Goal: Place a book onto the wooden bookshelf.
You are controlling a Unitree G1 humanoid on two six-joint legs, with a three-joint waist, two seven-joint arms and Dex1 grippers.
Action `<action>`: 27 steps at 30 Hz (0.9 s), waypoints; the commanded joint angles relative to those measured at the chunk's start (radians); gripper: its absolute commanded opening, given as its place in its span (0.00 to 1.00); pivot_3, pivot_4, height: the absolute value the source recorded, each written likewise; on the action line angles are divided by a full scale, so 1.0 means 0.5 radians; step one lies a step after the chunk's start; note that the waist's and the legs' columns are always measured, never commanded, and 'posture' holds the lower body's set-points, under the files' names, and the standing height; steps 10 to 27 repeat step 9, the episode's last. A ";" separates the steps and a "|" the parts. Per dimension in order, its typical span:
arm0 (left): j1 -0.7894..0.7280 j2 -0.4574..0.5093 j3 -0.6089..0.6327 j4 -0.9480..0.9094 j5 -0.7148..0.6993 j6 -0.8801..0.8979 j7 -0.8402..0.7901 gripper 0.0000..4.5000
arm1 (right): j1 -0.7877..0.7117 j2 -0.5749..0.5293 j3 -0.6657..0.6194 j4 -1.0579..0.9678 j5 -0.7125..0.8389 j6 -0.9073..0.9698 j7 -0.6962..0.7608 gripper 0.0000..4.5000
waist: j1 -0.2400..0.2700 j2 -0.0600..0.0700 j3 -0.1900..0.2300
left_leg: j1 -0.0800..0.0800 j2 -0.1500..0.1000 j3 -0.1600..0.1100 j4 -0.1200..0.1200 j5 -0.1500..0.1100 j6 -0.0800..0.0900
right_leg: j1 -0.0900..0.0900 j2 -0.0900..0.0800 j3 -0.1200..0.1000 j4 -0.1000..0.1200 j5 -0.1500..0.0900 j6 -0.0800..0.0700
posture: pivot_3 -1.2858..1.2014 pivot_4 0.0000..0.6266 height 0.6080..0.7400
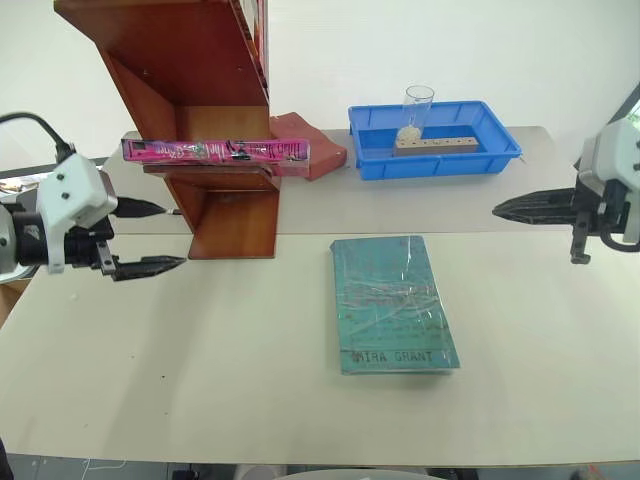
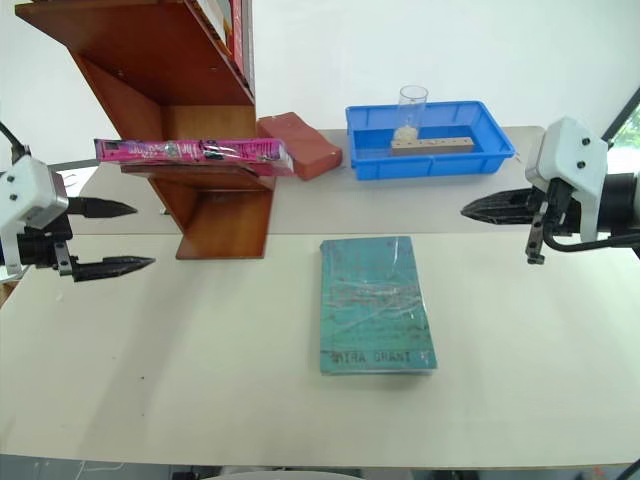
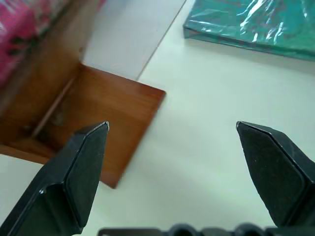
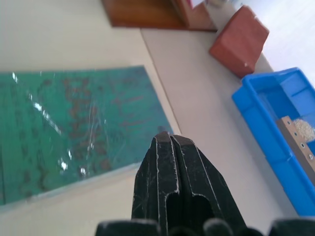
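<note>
- The pink book (image 1: 215, 150) lies flat on a low tier of the wooden bookshelf (image 1: 200, 90), its right end sticking out past the shelf's edge; the placing looks done, and the step in hand reads as drawing both arms clear
- To do that well, I would pull the left claw (image 1: 150, 238) straight away from the shelf without sweeping upward, since the book's overhanging ends could be knocked and tipped off the tier
- The left claw is spread wide with nothing between its fingers, hovering above the table (image 1: 200, 380) just beside the shelf's base
- From that claw the book sits at about 1 o'clock, a little higher and apart from it, not touching
- The right claw (image 2: 480, 207) is pressed together on nothing, well apart from the book, which lies at about 9 o'clock from it
- A green book (image 1: 392, 302) rests flat on the table between the two claws, at about 5 o'clock from the shelf; keep it undisturbed
</note>
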 commanded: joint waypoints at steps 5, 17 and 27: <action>-0.011 0.012 0.117 -0.063 -0.173 0.072 0.130 0.99 | -0.024 -0.014 -0.051 -0.023 0.004 -0.042 0.012 0.00 | -0.003 -0.001 0.001 | -0.001 0.000 0.002 0.000 0.000 0.000 | -0.001 0.000 0.001 0.000 0.004 -0.007 | 0.52 0.24 0.31; -0.040 0.012 0.101 -0.037 -0.235 0.073 0.165 0.99 | -0.035 -0.016 -0.051 -0.014 0.004 -0.040 0.011 0.00 | -0.004 -0.001 0.001 | 0.000 0.001 0.002 0.000 0.000 0.000 | -0.001 0.000 0.001 0.000 0.004 -0.007 | 0.52 0.24 0.31; -0.040 0.012 0.101 -0.037 -0.235 0.073 0.165 0.99 | -0.035 -0.016 -0.051 -0.014 0.004 -0.040 0.011 0.00 | -0.004 -0.001 0.001 | 0.000 0.001 0.002 0.000 0.000 0.000 | -0.001 0.000 0.001 0.000 0.004 -0.007 | 0.52 0.24 0.31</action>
